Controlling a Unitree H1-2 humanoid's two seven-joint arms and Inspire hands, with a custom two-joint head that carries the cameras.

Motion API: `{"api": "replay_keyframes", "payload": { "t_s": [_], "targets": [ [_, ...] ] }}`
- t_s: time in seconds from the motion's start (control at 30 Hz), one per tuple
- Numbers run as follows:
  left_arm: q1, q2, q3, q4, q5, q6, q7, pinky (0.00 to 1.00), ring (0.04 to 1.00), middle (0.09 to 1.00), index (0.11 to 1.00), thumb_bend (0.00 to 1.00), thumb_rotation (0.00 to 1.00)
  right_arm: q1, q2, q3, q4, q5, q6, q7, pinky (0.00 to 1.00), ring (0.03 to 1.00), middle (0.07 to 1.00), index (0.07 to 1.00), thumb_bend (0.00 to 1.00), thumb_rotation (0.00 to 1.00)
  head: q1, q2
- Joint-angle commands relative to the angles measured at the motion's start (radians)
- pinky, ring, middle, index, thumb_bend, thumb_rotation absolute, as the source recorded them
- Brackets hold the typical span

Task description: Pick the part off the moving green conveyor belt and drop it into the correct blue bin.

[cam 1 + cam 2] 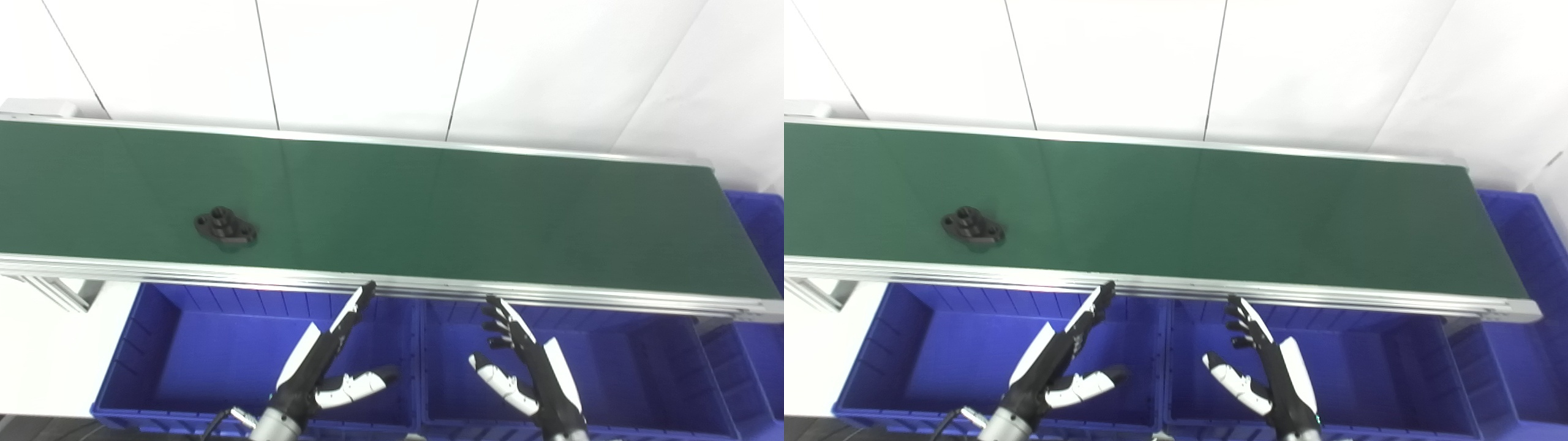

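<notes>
Left eye view: a dark part (pixel 225 227) lies on the left stretch of the green conveyor belt (pixel 465 208), near its front rail. Below the belt, the left hand (pixel 324 361) hovers over the left blue bin (pixel 153 361), fingers spread and holding nothing. The right hand (pixel 527 367) is over the middle blue bin (pixel 643 373), likewise splayed and empty. Another blue bin (pixel 759 226) sits at the belt's right end.
</notes>
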Motion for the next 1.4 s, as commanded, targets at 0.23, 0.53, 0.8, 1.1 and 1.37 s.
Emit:
{"api": "replay_keyframes", "payload": {
  "t_s": [0.23, 0.53, 0.8, 1.1, 1.37],
  "targets": [
    [-0.008, -0.003, 0.006, -0.012, -0.008, -0.052, 0.013, 0.97, 0.996, 1.0, 1.0, 0.56, 0.59, 0.004, 0.012, -0.005, -0.013, -0.019, -0.077, -0.042, 0.7, 0.805, 0.864, 0.914, 0.73, 0.73, 0.003, 0.005],
    [-0.006, -0.01, 0.0, -0.009, -0.001, -0.054, 0.016, 0.97, 0.996, 1.0, 1.0, 0.54, 0.58, 0.004, 0.006, -0.01, -0.015, -0.021, -0.096, -0.053, 0.7, 0.805, 0.854, 0.918, 0.72, 0.74, 0.037, 0.009],
    [-0.008, -0.029, -0.013, 0.006, 0.009, -0.061, 0.026, 0.97, 0.996, 1.0, 1.0, 0.54, 0.56, -0.003, -0.009, -0.027, 0.017, 0.0, -0.133, -0.065, 0.68, 0.794, 0.85, 0.919, 0.73, 0.74, 0.126, 0.003],
    [-0.031, -0.083, -0.043, 0.069, 0.036, -0.093, 0.046, 0.91, 0.96, 0.986, 0.985, 0.58, 0.48, -0.03, -0.064, -0.074, 0.032, 0.063, -0.172, -0.091, 0.7, 0.817, 0.875, 0.937, 0.68, 0.74, 0.292, -0.03],
    [-0.057, -0.108, -0.048, 0.145, 0.059, -0.138, 0.077, 0.92, 0.967, 0.994, 0.995, 0.56, 0.45, -0.052, -0.093, -0.087, -0.016, 0.053, -0.168, -0.108, 0.7, 0.807, 0.863, 0.928, 0.64, 0.7, 0.274, -0.036]
  ]
}}
